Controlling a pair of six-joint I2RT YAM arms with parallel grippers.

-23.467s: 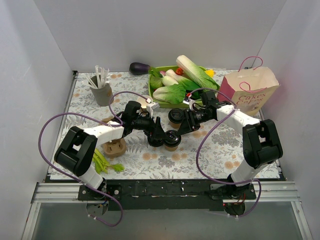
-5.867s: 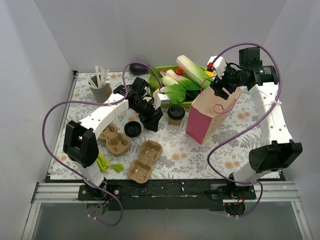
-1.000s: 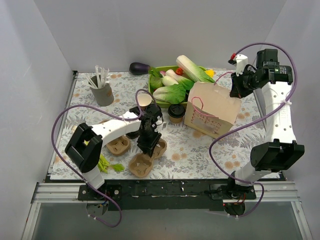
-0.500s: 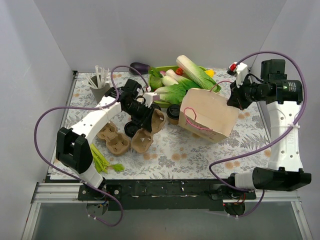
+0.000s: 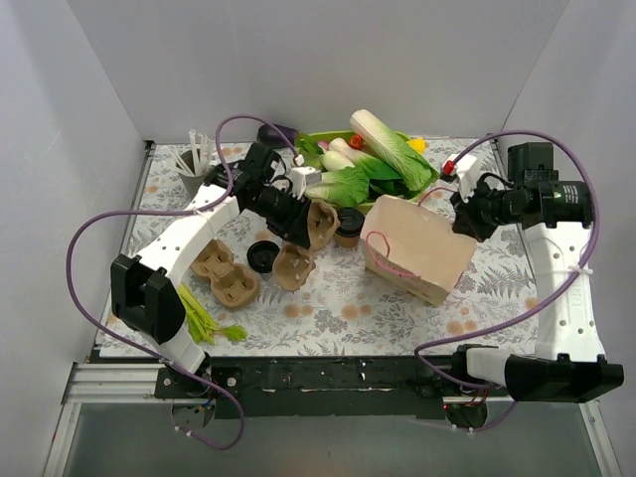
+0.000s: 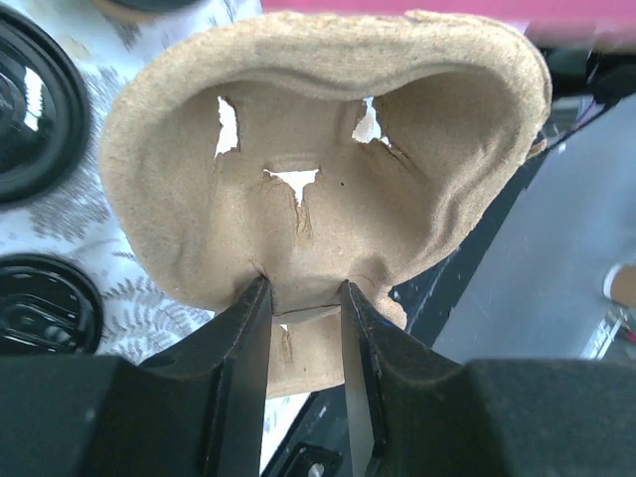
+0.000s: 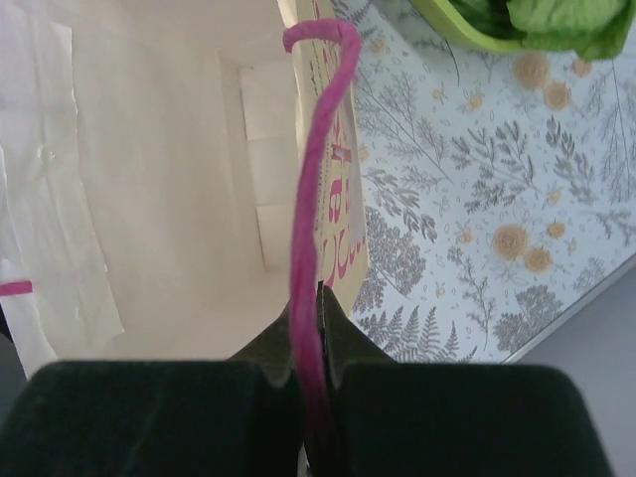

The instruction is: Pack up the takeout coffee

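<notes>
Risen from the worktop (image 5: 348, 298), the pulp tray (image 6: 328, 189) hangs clamped in the left pincer (image 6: 303, 303), beside the lidded coffee cup (image 5: 348, 225) standing just left of the bag (image 5: 417, 248). Right pincer (image 7: 308, 298), pinched together on the pink handle (image 7: 318, 149), tips the bag open; steering the tray into its mouth looks next.

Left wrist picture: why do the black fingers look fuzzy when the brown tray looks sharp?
Left wrist view: the left fingers probably sit too near the lens, so they blur; the tray they pinch is sharp. Right wrist view: the right fingers blur likewise, the pink handle is blurred too. Top view: even light, soft shadows.
</notes>
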